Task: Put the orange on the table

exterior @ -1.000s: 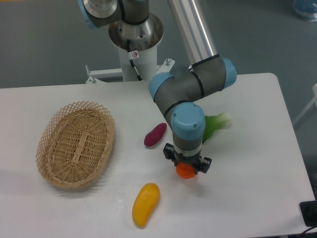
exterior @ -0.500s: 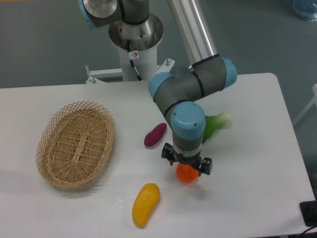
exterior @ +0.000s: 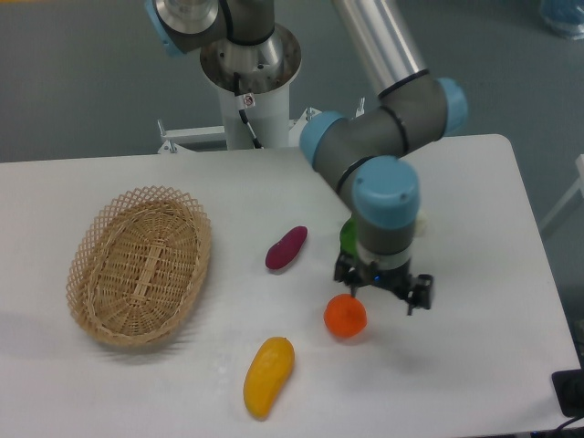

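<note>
Lying on the white table (exterior: 474, 210) are several items surrounding the work area: a woven wicker basket (exterior: 139, 265) is sitting near the left edge, a purple elongated vegetable (exterior: 286, 247) is resting near the centre, and a yellow-orange mango-shaped fruit (exterior: 268, 375) is lying toward the front edge. A green item (exterior: 349, 237) is showing only partly, just behind the wrist of the arm (exterior: 383, 155), which is hiding most of it. None of these items is touching the orange (exterior: 345, 316); the mango-shaped fruit is lying near it to the lower left, and the purple vegetable is sitting apart from it to the upper left. The gripper (exterior: 382, 288) is hanging over the table just beside the orange, to its upper right, with its two fingers spread apart and nothing between them. One finger tip (exterior: 342, 272) is showing just above the orange, though whether it is touching the fruit cannot be determined from this view. The orange is resting on the bare tabletop, clear of the basket. It is appearing as a small, round, bright orange ball with a smooth surface, narrower than the spread of the fingers, and it is casting a faint shadow on the table beneath it.
</note>
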You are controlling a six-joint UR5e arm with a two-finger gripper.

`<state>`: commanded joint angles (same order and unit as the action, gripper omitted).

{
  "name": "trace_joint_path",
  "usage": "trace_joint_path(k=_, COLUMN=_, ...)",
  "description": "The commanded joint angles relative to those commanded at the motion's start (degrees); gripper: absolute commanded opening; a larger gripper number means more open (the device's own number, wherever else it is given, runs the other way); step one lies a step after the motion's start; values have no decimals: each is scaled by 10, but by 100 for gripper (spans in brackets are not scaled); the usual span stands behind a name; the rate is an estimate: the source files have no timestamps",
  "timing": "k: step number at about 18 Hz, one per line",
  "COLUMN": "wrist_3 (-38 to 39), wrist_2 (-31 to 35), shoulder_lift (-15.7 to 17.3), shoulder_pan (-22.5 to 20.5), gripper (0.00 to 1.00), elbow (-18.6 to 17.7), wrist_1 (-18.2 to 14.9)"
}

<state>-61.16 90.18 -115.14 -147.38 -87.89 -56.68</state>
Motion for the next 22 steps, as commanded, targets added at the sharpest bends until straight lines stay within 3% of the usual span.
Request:
trace_joint_path(k=3, wrist_3=-40, wrist_2=-25, shoulder_lift=6, shoulder_pan=-26, gripper=100, elbow=8, wrist_1=-32)
trace_joint_path(k=7, wrist_3=-88, wrist_2=-37, shoulder_lift=12, shoulder_pan=-41, gripper=100, elbow=33, wrist_1=-105)
trace_joint_path(k=22, wrist_3=-100, wrist_2=3, shoulder_lift=11, shoulder_pan=-33, gripper=100, elbow=26, wrist_1=-102)
